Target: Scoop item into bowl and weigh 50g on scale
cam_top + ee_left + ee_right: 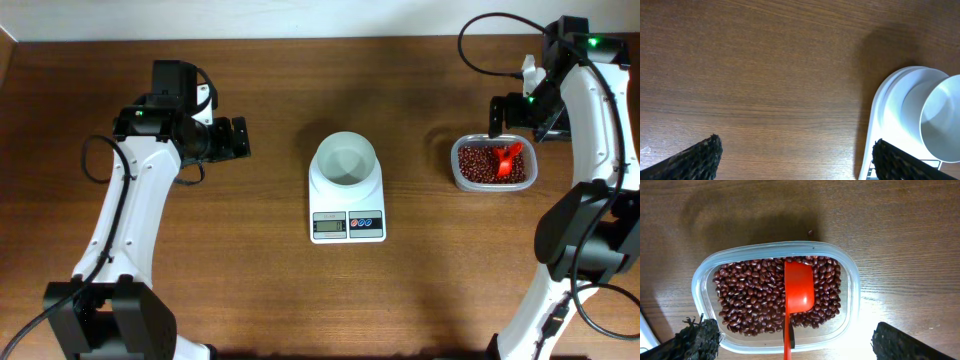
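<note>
Over on the left, the left claw [797, 147] hangs above bare worktop [740, 75], its fingers spread wide with nothing between them. Just off that claw's right finger sits the scale [347, 205], white and flat on the wood. The bowl [346, 160] stands upright on its platform, at the end away from the display [327, 225] and the red and blue buttons [366, 222]. I cannot read the display from here.

Further right, well apart from the scale, the right claw [792, 326] hovers over the clear tub [852, 295], its fingers also wide apart and gripping nothing. Directly beneath it the beans [750, 300] cover the tub's floor in a loose layer. A red scoop [799, 287] lies on them, its handle running back between the two fingers without touching either. One stray bean [810, 232] lies on the wood just beyond the tub's far rim.
</note>
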`<action>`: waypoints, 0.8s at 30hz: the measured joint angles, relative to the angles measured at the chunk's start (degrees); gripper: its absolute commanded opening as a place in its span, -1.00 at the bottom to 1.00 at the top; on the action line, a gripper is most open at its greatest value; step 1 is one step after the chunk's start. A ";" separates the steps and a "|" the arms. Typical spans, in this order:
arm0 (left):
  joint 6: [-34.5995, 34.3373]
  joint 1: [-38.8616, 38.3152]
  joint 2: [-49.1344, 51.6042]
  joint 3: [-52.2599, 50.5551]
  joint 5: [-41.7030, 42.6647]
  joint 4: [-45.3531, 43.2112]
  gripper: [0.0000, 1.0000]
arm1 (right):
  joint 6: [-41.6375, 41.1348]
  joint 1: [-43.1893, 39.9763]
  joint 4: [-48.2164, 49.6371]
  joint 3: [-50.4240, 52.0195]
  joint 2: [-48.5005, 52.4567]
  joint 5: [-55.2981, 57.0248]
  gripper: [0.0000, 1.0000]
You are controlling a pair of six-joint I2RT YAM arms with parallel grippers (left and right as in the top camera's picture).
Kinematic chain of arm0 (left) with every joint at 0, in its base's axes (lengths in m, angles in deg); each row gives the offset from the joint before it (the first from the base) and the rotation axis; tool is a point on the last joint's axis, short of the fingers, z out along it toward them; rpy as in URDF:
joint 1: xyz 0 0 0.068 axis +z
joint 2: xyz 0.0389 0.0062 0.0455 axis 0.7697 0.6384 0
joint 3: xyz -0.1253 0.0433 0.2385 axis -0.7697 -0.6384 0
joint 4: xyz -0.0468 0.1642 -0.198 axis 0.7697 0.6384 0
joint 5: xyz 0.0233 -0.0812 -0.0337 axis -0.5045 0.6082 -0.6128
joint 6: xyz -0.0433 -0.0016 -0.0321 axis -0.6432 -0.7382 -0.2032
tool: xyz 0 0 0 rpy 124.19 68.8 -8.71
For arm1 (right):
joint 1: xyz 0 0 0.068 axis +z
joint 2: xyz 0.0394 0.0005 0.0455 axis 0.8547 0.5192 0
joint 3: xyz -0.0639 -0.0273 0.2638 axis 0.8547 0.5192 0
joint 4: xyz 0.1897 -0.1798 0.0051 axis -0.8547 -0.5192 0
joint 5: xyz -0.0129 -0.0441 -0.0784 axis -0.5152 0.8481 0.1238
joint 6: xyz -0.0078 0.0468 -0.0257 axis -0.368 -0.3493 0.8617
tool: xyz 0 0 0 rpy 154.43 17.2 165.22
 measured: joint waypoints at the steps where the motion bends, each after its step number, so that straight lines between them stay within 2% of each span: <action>1: 0.00 0.00 0.00 0.00 0.00 0.00 0.98 | 0.00 0.00 0.00 0.00 0.00 0.00 0.98; 7: 0.00 0.00 0.00 0.00 0.00 0.00 0.98 | 0.00 0.00 0.46 0.00 0.00 0.00 0.97; 11: 0.00 0.00 0.00 0.00 -0.02 0.00 0.98 | -0.02 0.00 6.97 0.00 0.00 -0.02 0.98; 18: 0.00 0.00 0.00 0.00 -0.02 0.02 0.98 | -0.02 0.00 9.68 0.00 0.00 -0.42 0.98; 20: 0.00 0.00 0.00 0.00 0.00 0.00 0.98 | -0.07 0.00 9.29 -0.02 0.00 -1.49 1.00; 21: 0.00 0.00 0.00 0.00 -0.02 0.00 0.98 | -0.04 0.00 7.67 -0.61 0.04 -1.88 0.91; 22: 0.00 0.00 0.00 0.00 -0.02 0.00 0.98 | -0.15 -0.04 4.94 -1.97 0.15 -2.16 0.85; 24: 0.00 0.00 0.00 0.00 -0.02 0.00 0.98 | -0.37 -0.15 -1.20 -6.21 0.15 -2.62 0.86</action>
